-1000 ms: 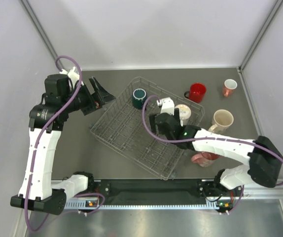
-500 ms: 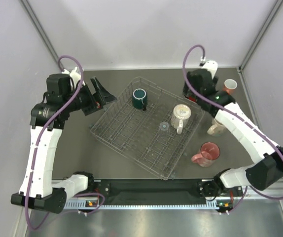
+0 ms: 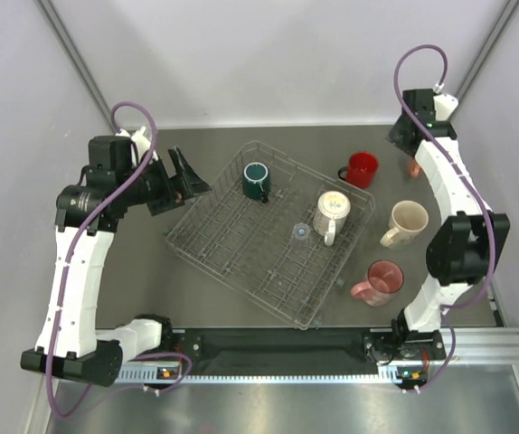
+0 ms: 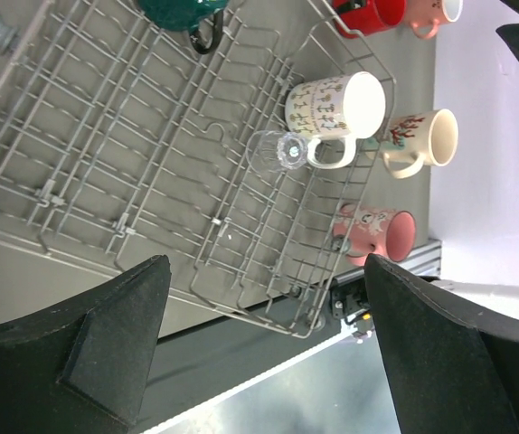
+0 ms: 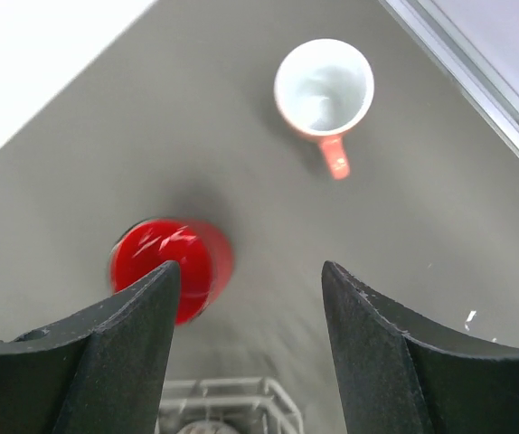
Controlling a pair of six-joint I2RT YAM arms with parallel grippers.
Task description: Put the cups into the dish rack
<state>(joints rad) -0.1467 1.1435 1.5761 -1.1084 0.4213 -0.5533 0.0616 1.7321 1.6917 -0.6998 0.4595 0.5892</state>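
Observation:
The dish rack [image 3: 228, 244] lies at the table's centre. In it are a dark teal mug [image 3: 256, 179], a patterned cream mug [image 3: 332, 210] and a clear glass cup [image 3: 302, 232]. Outside, to its right, stand a red mug [image 3: 362, 169], a cream mug [image 3: 408, 220] and a pink mug [image 3: 382, 279]. The salmon mug [image 5: 325, 86] is mostly hidden by the right arm in the top view. My right gripper [image 3: 404, 140] is open and empty, high above the red mug [image 5: 171, 262] and the salmon mug. My left gripper [image 3: 184, 176] is open and empty, left of the rack [image 4: 133, 163].
Grey walls close the table at the back and both sides; the right wall's edge [image 5: 476, 81] runs close to the salmon mug. The arm bases and a black rail [image 3: 278, 345] line the near edge.
My right arm has left the patterned cream mug in the rack and swung to the back right corner, above the red and salmon mugs. The left arm has barely moved.

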